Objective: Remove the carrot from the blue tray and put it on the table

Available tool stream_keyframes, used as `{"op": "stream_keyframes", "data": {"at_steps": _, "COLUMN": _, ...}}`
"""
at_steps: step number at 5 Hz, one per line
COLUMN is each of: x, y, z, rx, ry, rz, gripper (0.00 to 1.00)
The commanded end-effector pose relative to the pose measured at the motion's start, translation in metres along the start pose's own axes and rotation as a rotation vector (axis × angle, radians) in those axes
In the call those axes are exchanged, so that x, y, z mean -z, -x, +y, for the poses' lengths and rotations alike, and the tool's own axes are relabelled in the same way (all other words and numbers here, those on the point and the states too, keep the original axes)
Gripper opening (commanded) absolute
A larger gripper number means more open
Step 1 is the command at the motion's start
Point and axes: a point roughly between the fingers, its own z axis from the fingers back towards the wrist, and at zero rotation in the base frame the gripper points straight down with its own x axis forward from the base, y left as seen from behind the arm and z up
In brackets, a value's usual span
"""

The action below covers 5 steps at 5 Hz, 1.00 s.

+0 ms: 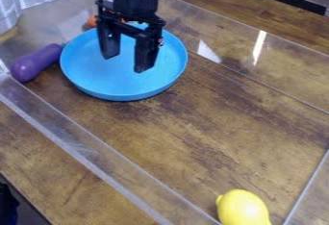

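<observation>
The blue tray (90,80) is a large round dish on the dark wood table (218,123), at the upper left. My gripper (127,60) hangs over the tray, pointing straight down and open. Its two black fingers (145,54) stand wide apart with nothing between them. Only a small orange bit of the carrot (90,23) shows, at the tray's far rim just left of the gripper. The gripper body hides the rest. I cannot tell whether the fingers touch the tray.
A purple eggplant (37,62) lies on the table just left of the tray. A yellow lemon (241,210) sits at the near right edge. Clear acrylic walls (77,137) run along the table's sides.
</observation>
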Motion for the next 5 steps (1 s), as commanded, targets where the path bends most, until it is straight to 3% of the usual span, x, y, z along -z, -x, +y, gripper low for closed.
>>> {"op": "stream_keyframes", "data": {"at_steps": 1, "x": -0.015, "y": -0.002, "z": 0.001, "rx": -0.013, "ry": -0.006, "rz": -0.059, "gripper": 1.0}}
{"op": "stream_keyframes", "data": {"at_steps": 2, "x": -0.012, "y": 0.001, "z": -0.001, "rx": -0.03, "ry": 0.0, "rz": -0.062, "gripper": 1.0}}
{"op": "stream_keyframes", "data": {"at_steps": 5, "x": -0.032, "y": -0.015, "z": 0.048, "rx": -0.12, "ry": 0.022, "rz": -0.1, "gripper": 1.0}}
